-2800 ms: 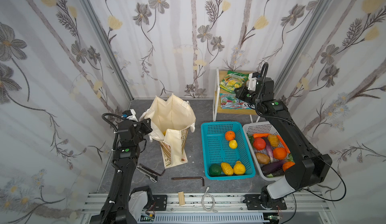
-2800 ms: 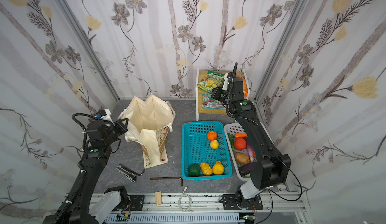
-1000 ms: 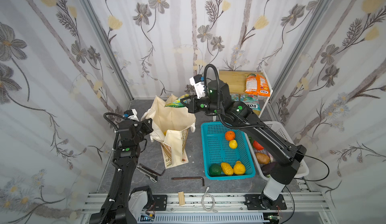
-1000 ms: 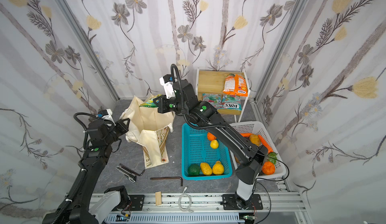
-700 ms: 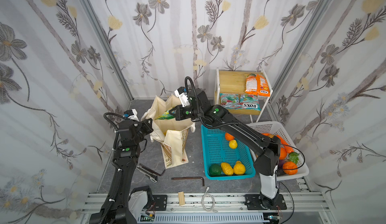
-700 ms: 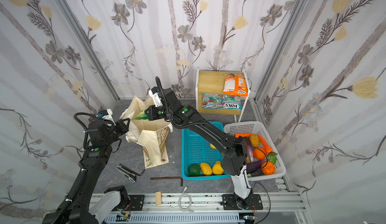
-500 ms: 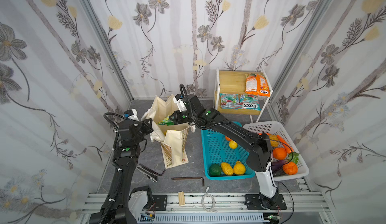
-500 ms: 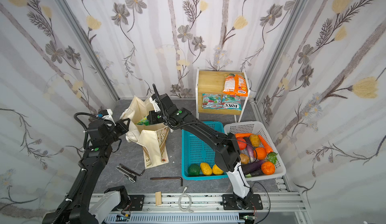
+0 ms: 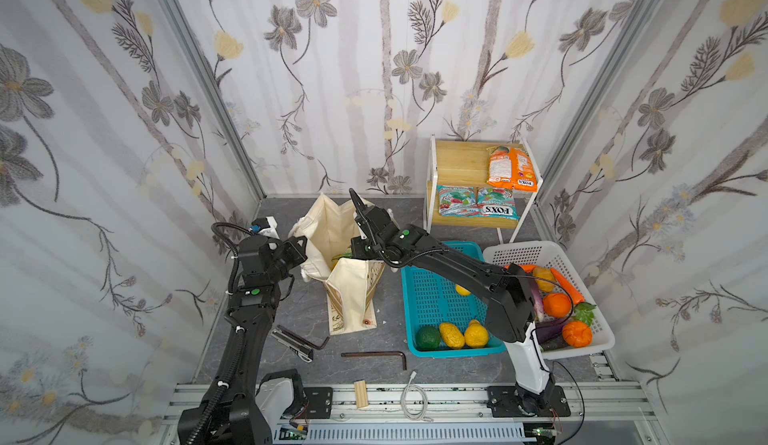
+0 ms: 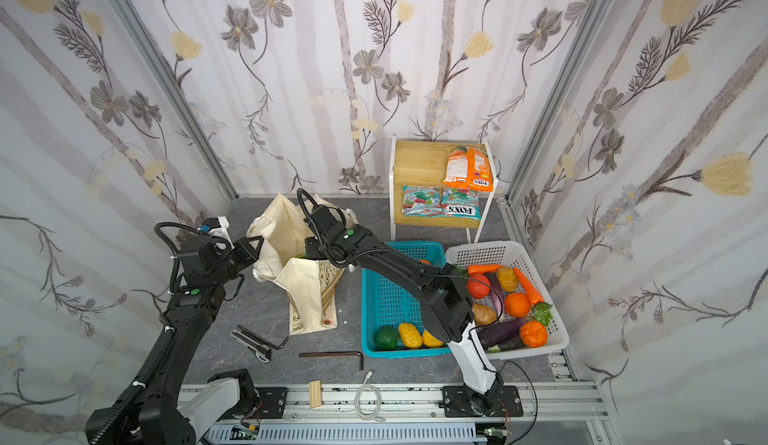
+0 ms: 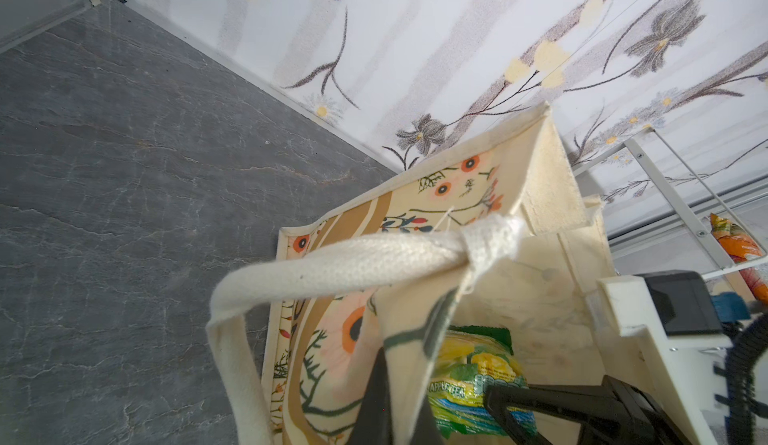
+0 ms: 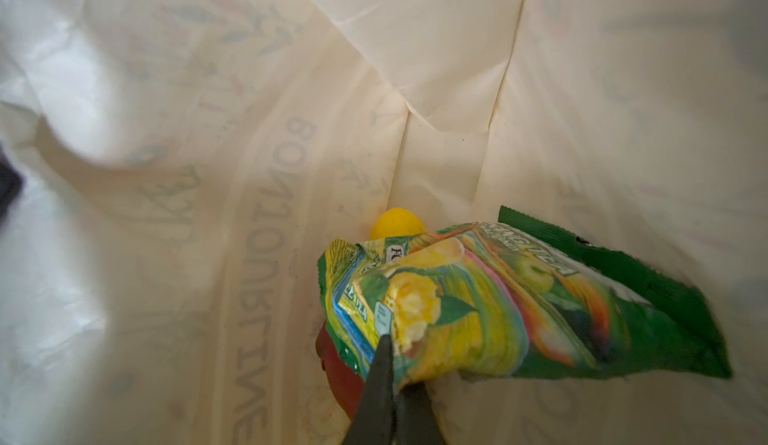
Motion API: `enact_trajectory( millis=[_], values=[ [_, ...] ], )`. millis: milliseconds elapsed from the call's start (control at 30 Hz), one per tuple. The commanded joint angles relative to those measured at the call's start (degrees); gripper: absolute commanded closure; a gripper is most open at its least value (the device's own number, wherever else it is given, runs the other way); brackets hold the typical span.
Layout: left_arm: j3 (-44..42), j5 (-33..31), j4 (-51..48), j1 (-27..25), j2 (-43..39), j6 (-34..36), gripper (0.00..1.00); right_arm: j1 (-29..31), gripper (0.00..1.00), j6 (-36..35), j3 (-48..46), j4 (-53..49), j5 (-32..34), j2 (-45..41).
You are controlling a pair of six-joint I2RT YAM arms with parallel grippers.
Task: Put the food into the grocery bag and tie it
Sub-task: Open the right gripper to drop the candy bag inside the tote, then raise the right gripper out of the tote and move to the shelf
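Drop phase of packing.

Top views: grocery bag point(image 9: 332, 227) stands open. The right arm point(image 9: 440, 262) reaches across into its mouth, and a sliver of green snack packet point(image 9: 341, 252) shows just inside the rim. The left arm point(image 9: 249, 297) is at the bag's outer side, on the rim. Grip state isn't readable in these views.

Left wrist: left fingers point(image 11: 376, 397) are clamped on the bag wall near the rope handle point(image 11: 332, 268), propping the mouth open. The packet is inside, with right fingers point(image 11: 540, 403) on its edge.

Right wrist: right fingers pinch the packet's long side together, and its long axis runs across in front of them. All of it is within the lining. Only this view shows the lemon point(image 12: 397, 222) and red fruit point(image 12: 332, 364) on the bag floor beneath. Judged: letting go alone should drop it in.
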Motion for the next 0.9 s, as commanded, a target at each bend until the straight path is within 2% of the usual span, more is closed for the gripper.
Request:
enact_trajectory(
  millis=[0,167,200,300,400,500,633,767,867],
  values=[
    [0.47,2.29,-0.35,-0.67,1.59,0.22,1.00,0.39,1.00,0.12,-2.23,0.50,5.76,-1.64],
    [0.41,1.78,-0.35,-1.93,2.57,0.59,1.00,-0.84,0.98,0.89,-1.56,0.82,6.10,0.42],
    [0.33,1.41,-0.35,-2.05,2.49,0.70,1.00,-1.12,0.94,0.99,-1.32,1.04,5.02,0.83],
    [0.14,0.58,-0.44,-1.99,2.48,0.76,1.00,-1.70,0.75,1.10,-0.49,1.59,2.44,1.75],
    [0.14,0.38,-0.44,-2.13,2.74,0.69,1.00,-1.87,0.70,0.95,0.35,1.75,2.12,2.08],
    [0.05,0.33,-0.44,-2.15,2.75,0.53,1.00,-1.87,0.58,0.68,0.64,1.60,2.12,1.17],
    [0.12,0.31,-0.44,-2.14,2.56,0.46,1.00,-1.36,0.27,-0.29,0.52,1.23,4.89,-2.17],
    [0.14,0.37,-0.44,-2.21,2.30,0.35,1.00,-1.09,0.16,-1.00,0.35,0.13,8.12,-6.50],
    [0.14,0.22,-0.44,-2.23,2.08,0.39,1.00,-1.09,0.14,-1.01,-0.33,0.02,9.19,-10.69]
  ],
)
